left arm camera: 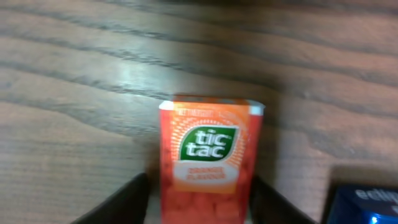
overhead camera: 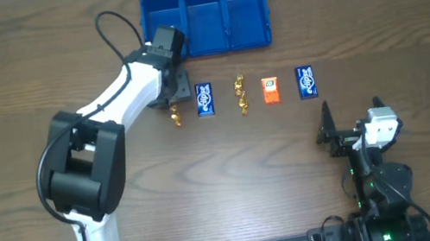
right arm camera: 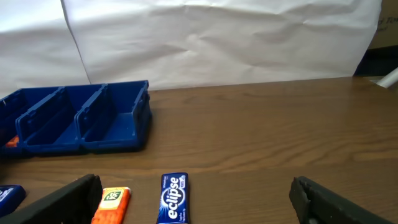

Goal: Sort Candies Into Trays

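Brown wood-grain desk (overhead camera: 371, 7) inspected from above and from both wrists.

Blue plastic three-compartment tray (overhead camera: 212, 48): set at the middle of the far edge of the desk.

Row of candies laid across the desk on the near side of the tray, parallel to its front wall. Listed from the left edge toward the right edge:
- single gold-wrapped candy (overhead camera: 177, 116)
- flat blue gum pack (overhead camera: 204, 98)
- pair of gold-wrapped candies (overhead camera: 241, 97), one just behind the other
- small orange mint box (overhead camera: 271, 90)
- second flat blue gum pack (overhead camera: 307, 81)

All items in the row apart from one another.

Left gripper (overhead camera: 179, 91): positioned at the left end of the row, just off the tray's left front corner. Another orange mint box with white cap (left arm camera: 210, 155) seen directly between the jaws, label facing the wrist camera, with the first blue pack close beside it. Cannot tell whether the jaws are pressed onto this box or merely straddle it.

Right gripper (overhead camera: 351, 111): placed toward the near right corner of the desk, well apart from the row. Jaws spread wide, holding nothing.
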